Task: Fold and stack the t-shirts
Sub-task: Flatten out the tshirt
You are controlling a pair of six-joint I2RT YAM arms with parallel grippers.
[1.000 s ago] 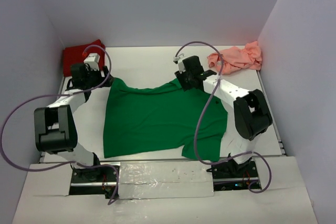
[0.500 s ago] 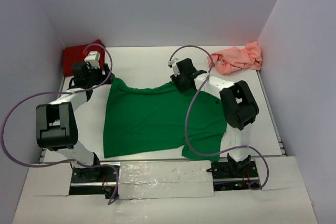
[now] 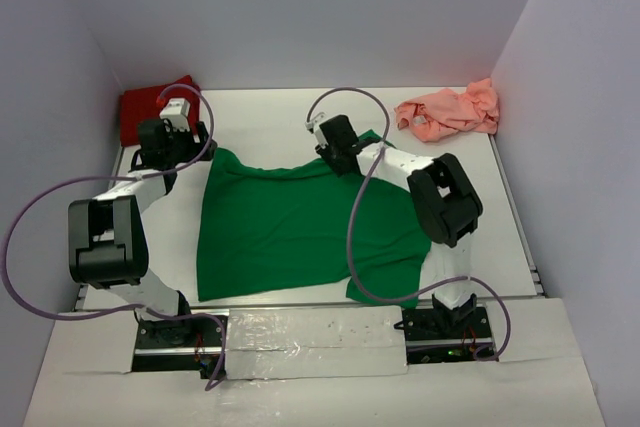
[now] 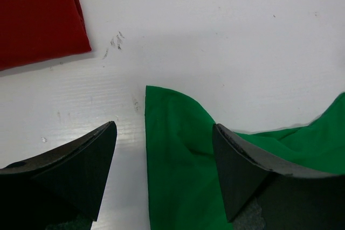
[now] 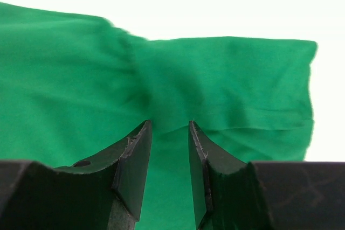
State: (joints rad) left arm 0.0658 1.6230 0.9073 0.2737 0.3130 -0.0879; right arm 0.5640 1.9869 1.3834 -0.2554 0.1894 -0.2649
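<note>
The right gripper (image 3: 334,143) has been carried leftward along the far edge of the green t-shirt (image 3: 290,227) since a second ago, while the left arm has hardly been shifted. In the right wrist view, the right gripper (image 5: 168,129) is seen with its fingers (image 5: 135,160) drawn almost together. A ridge of the green t-shirt (image 5: 215,79) lies ungripped below the narrow gap, with creases running into it. The cloth is spread beneath and beyond the fingertips, and the sleeve hem is seen to the right against the white table (image 3: 270,117).

The left gripper (image 3: 186,147) is held wide open with nothing gripped. In its wrist view, the left gripper (image 4: 161,157) is poised over the rounded corner of the green t-shirt (image 4: 180,127), which lies between the two fingertips, nearer the right one. The dark red t-shirt (image 4: 38,14) is seen folded, well apart beyond it, in the far left corner (image 3: 150,107). The salmon pink t-shirt (image 3: 450,112) is left crumpled in the far right corner.
</note>
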